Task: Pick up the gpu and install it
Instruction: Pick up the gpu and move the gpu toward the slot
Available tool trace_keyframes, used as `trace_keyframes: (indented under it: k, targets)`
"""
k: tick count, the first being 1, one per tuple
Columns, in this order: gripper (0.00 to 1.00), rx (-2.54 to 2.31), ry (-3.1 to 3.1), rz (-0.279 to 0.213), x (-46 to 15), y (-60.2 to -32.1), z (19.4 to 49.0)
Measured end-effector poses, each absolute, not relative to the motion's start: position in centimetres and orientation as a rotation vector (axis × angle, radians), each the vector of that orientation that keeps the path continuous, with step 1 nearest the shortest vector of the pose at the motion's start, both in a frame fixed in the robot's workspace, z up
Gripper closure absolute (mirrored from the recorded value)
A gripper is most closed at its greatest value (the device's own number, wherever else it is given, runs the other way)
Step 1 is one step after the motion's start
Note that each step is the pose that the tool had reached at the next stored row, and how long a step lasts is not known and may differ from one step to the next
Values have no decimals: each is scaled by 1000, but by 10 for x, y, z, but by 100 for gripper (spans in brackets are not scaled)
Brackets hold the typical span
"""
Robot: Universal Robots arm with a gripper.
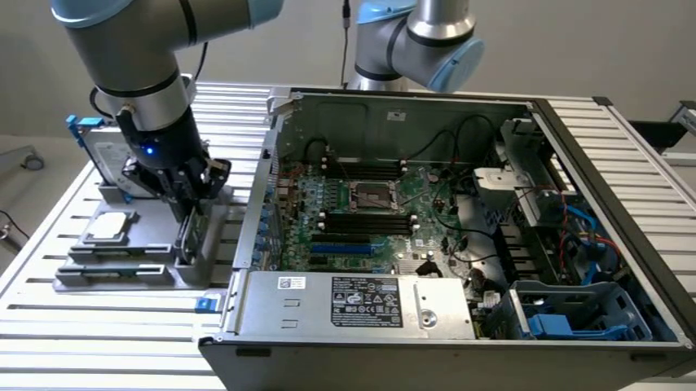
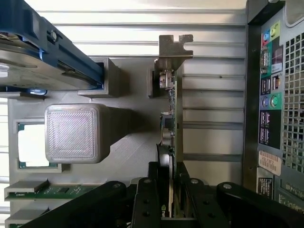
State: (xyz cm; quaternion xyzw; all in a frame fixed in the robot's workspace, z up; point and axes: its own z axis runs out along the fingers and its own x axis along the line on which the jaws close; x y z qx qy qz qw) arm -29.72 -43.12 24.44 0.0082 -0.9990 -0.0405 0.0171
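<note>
Clamping the gpu [image 2: 173,95], edge-on and upright in the slot of the grey holder [image 1: 120,273] on the worktop [image 1: 109,334] at the exterior view's left, with gripper [image 1: 187,208] narrowed against both faces; just right, the open computer case [image 1: 381,106].

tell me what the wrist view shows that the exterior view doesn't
Wrist view: the case's rear ports and the gpu edge-on with its metal bracket. Exterior view: the motherboard, the power supply and the arm. Both: the fingers closed on the upright gpu in the grey fixture, beside the hard drive.
</note>
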Motion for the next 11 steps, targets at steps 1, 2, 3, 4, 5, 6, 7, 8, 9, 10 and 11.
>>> trace_keyframes:
  k: [1, 2, 3, 4, 5, 6, 7, 8, 9, 10, 11]
  targets:
    - [74, 25, -3105, -129, -297, -431, 246]
    - [74, 26, -3104, -132, -297, -431, 247]
    - [74, 25, -3104, -135, -297, -431, 250]
    - [74, 26, -3104, -139, -297, -431, 252]
    - [74, 26, -3104, -142, -297, -431, 255]
    - [74, 26, -3104, -145, -297, -431, 258]
    - [74, 26, -3104, -148, -297, -431, 261]
    - [74, 26, -3104, -151, -297, -431, 264]
    - [74, 26, -3103, -154, -297, -431, 267]
    - [74, 26, -3103, -156, -297, -431, 271]
    - [74, 26, -3103, -158, -297, -431, 274]
